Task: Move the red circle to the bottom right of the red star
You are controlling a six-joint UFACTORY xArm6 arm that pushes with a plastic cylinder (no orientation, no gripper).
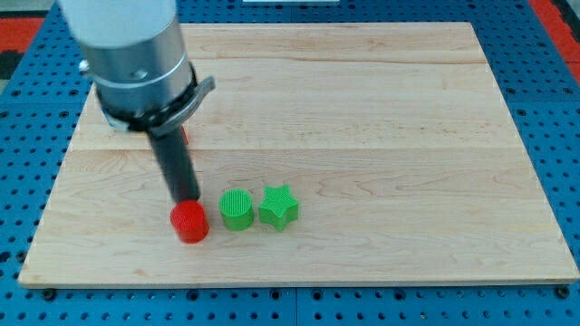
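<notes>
The red circle [190, 222] lies on the wooden board [381, 118] toward the view's bottom left. My tip [186, 198] stands just above the red circle, touching or nearly touching its upper edge. A small red sliver [184, 134] shows beside the rod under the arm's grey body; it may be the red star, mostly hidden. A green circle [236, 209] sits right of the red circle, and a green star [278, 207] sits right of that.
The arm's grey cylinder [136, 63] covers the board's upper left. The board lies on a blue perforated table [544, 91].
</notes>
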